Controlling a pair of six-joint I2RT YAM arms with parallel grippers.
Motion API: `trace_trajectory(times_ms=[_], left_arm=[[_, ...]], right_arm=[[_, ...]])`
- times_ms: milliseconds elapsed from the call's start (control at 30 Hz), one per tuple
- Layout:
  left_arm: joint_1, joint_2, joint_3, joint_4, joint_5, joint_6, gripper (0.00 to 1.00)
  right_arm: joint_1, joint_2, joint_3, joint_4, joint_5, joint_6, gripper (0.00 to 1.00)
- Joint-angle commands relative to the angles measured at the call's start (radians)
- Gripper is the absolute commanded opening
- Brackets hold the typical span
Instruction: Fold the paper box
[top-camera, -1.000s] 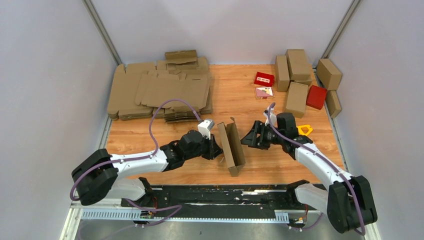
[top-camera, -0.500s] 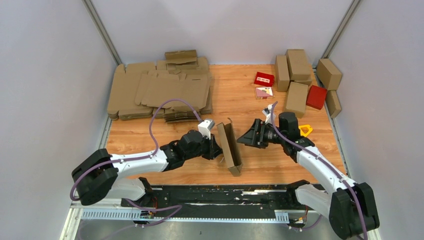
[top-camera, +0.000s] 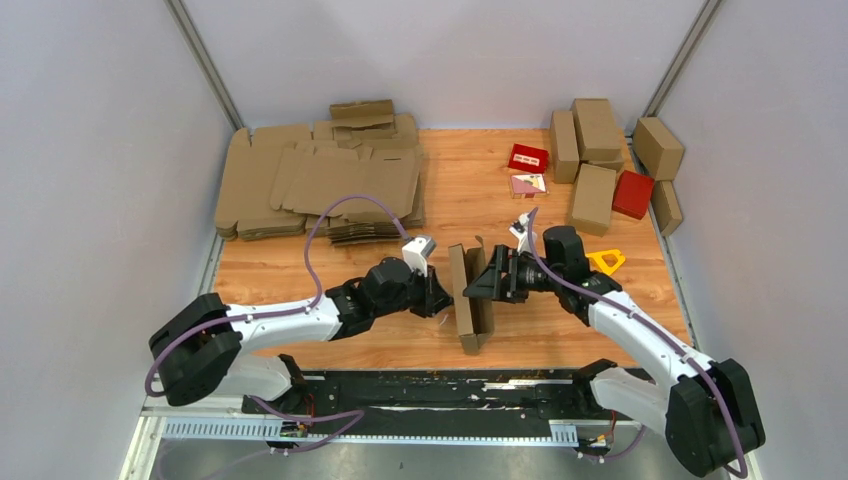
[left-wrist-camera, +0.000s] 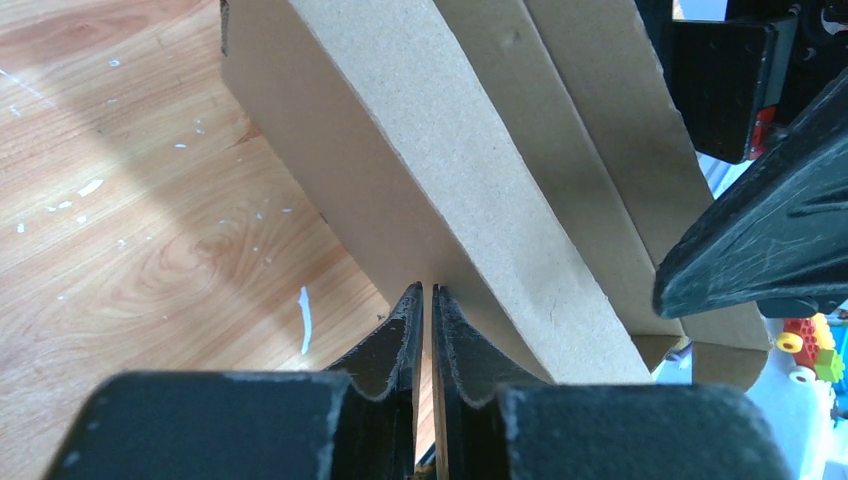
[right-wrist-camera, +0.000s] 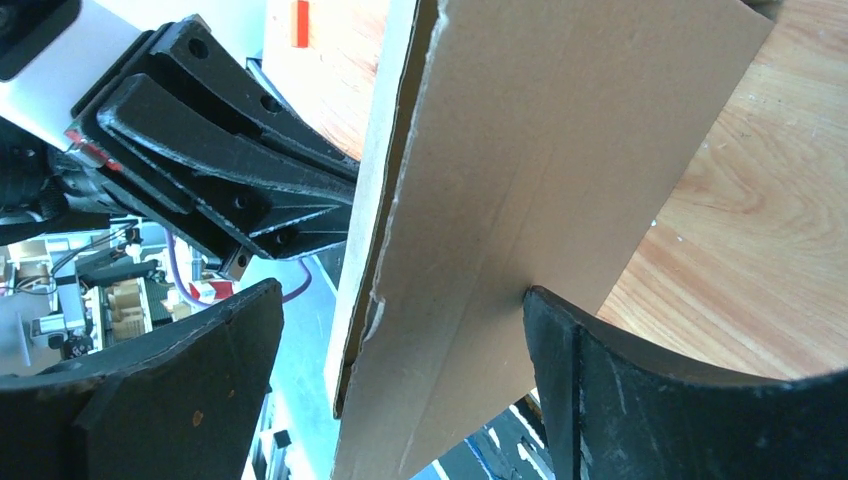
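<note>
The paper box (top-camera: 468, 298), a shallow brown cardboard shell, stands on its long edge at the middle of the table. From the left, my left gripper (top-camera: 443, 300) is shut and empty, its tips against the outside of its wall. In the left wrist view the fingertips (left-wrist-camera: 427, 291) meet the brown wall (left-wrist-camera: 470, 170) with only a sliver between them. From the right, my right gripper (top-camera: 480, 283) is open wide with its jaws on either side of the box. In the right wrist view the cardboard panel (right-wrist-camera: 500, 200) fills the gap of that gripper (right-wrist-camera: 400, 330), and the right finger (right-wrist-camera: 680, 400) touches its edge.
A pile of flat brown blanks (top-camera: 320, 185) covers the far left of the table. Finished brown boxes (top-camera: 595, 150) and a red box (top-camera: 632, 193) stand at the far right, with a small red box (top-camera: 528, 157) beside them. A yellow object (top-camera: 607, 261) lies behind my right wrist.
My right gripper has moved left onto the box and opened wider, so its jaws now straddle it. The box has tipped more upright, and the left gripper has edged right with it.
</note>
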Motion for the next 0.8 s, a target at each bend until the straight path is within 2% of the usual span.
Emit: trace_trajectory(times_ms=[0, 200, 767], left_arm=[[-0.025, 0.026, 0.064, 0.052, 0.004, -0.013, 0.14], [-0.048, 0.059, 0.092, 0.07, -0.004, -0.016, 0.13], [-0.06, 0.061, 0.107, 0.063, -0.031, -0.006, 0.13]], right_arm=[[0.023, 0.006, 0.058, -0.043, 0.042, -0.059, 0.92], [0.024, -0.018, 0.088, -0.151, 0.105, -0.116, 0.92], [0.021, -0.056, 0.145, -0.359, 0.249, -0.267, 0.81]])
